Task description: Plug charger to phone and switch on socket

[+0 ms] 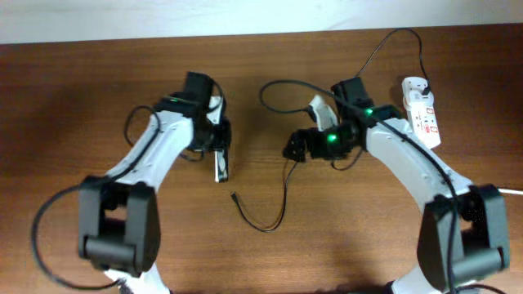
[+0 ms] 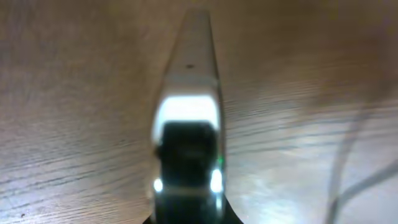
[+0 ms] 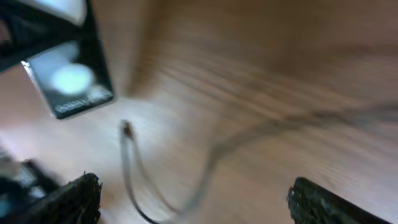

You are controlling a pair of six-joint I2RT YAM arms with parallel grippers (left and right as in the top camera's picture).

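My left gripper (image 1: 219, 147) is shut on the phone (image 1: 221, 167) and holds its upper end; the phone shows close up in the left wrist view (image 2: 189, 93), with the gripper (image 2: 186, 214) at the bottom edge. The charger cable (image 1: 283, 192) curls across the table, and its small connector tip (image 1: 234, 195) lies loose just below the phone. The cable's other end reaches the white socket strip (image 1: 423, 114) at the far right. My right gripper (image 1: 295, 149) is open and empty above the cable (image 3: 205, 171). The connector (image 3: 127, 129) and the phone (image 3: 71, 84) show in the right wrist view, blurred; the gripper (image 3: 199, 202) is wide open.
The wooden table (image 1: 82, 98) ends at a pale wall along the top. Thicker black arm cables hang by both arm bases (image 1: 41, 220).
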